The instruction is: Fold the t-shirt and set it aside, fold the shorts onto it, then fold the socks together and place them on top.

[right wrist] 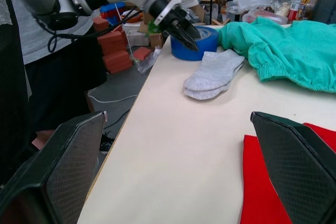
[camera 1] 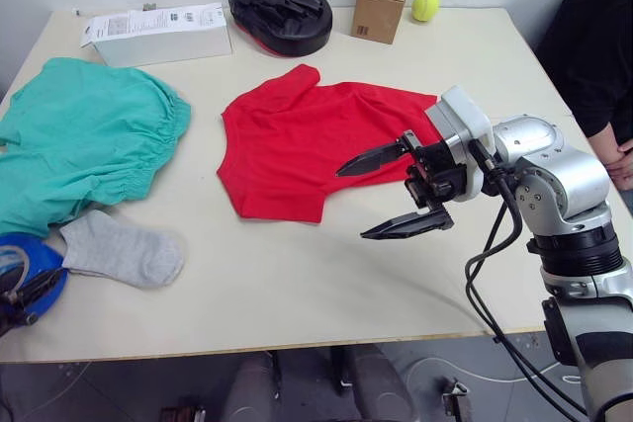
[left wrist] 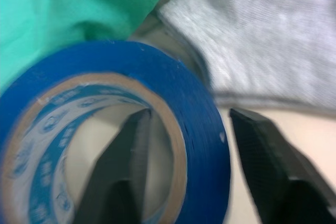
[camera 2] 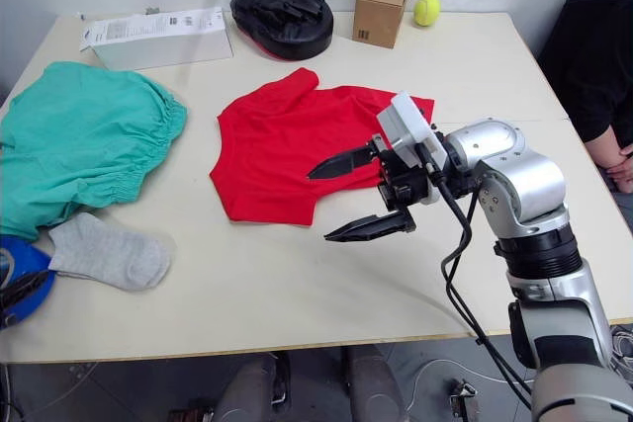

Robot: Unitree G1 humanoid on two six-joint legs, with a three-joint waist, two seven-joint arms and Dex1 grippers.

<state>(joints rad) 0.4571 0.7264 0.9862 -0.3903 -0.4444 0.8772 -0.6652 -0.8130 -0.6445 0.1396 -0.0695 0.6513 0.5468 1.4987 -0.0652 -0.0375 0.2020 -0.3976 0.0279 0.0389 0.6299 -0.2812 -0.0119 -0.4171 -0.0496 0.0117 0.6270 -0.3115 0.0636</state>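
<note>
Right eye view has the right tool (camera 2: 364, 197) spread wide over the red t-shirt (camera 2: 287, 145); shirt folding not yet begun, needing a hem grasp next.

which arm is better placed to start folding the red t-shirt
Right. The right claw hangs open just over the t-shirt's near edge, while the left claw is at the table's near left corner, straddling the blue tape roll beside the socks.

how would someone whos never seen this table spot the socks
Start at the big teal-green shorts on the robot's left side of the table. Beside their gathered hem, toward the near edge, lie the socks, next to a blue tape roll. They are the small light grey knit item among bright things.
</note>
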